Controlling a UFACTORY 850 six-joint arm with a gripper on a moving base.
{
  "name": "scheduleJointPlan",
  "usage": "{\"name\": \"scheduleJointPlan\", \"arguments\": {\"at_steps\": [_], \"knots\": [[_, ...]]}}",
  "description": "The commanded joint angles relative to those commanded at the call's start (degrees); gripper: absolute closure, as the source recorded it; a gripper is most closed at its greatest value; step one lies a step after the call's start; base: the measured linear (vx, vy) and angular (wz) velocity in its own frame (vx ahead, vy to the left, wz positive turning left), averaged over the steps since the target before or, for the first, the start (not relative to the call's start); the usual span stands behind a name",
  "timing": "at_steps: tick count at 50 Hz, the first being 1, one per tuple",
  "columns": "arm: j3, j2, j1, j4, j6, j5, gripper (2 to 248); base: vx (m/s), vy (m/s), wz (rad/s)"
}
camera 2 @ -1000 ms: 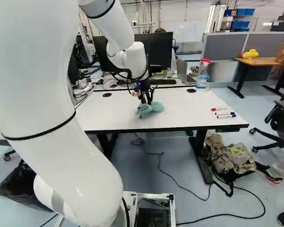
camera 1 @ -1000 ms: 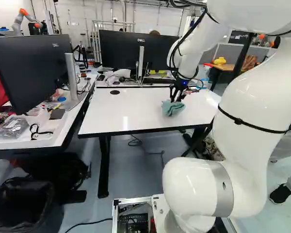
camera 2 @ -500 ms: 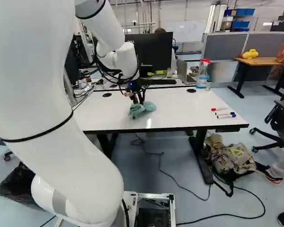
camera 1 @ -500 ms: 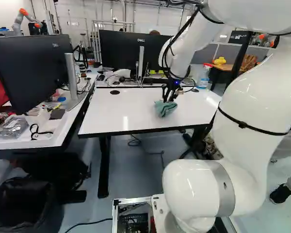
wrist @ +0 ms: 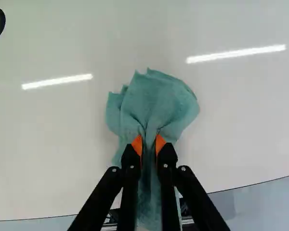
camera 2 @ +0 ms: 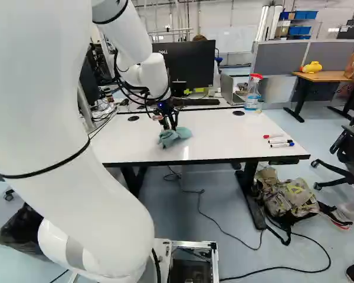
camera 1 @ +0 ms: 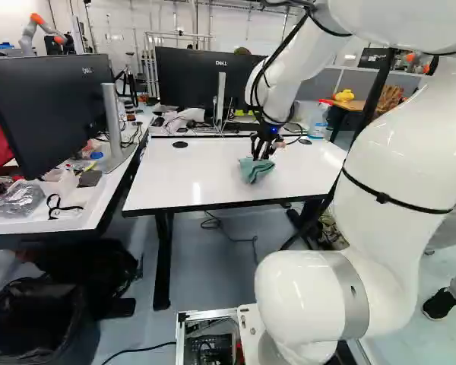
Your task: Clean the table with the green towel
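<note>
Looks smooth and glossy on the white table (camera 1: 190,179), centre of the left base view; matt, creased cloth in the towel (camera 1: 256,171) there; wood-like on the desk (camera 2: 327,76), upper right of the right base view.

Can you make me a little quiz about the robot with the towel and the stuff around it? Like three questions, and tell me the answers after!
1. True or false: the claw is pinching the towel between its two fingers.

2. How many pens lie on the table?
A) one
B) three
C) six

3. Fill in the missing colour: the spray bottle has a ____ top.

Key: 1 true; 2 B; 3 red
</note>
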Motion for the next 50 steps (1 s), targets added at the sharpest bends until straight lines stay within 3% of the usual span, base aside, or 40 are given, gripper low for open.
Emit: {"name": "scheduleJointPlan", "arguments": {"at_steps": [22,50], "knots": [[0.2,2.0,0.4,0.0,0.0,0.0,199,0.0,0.0,0.0],[-2.7,3.7,6.3,0.0,0.0,0.0,199,0.0,0.0,0.0]]}}
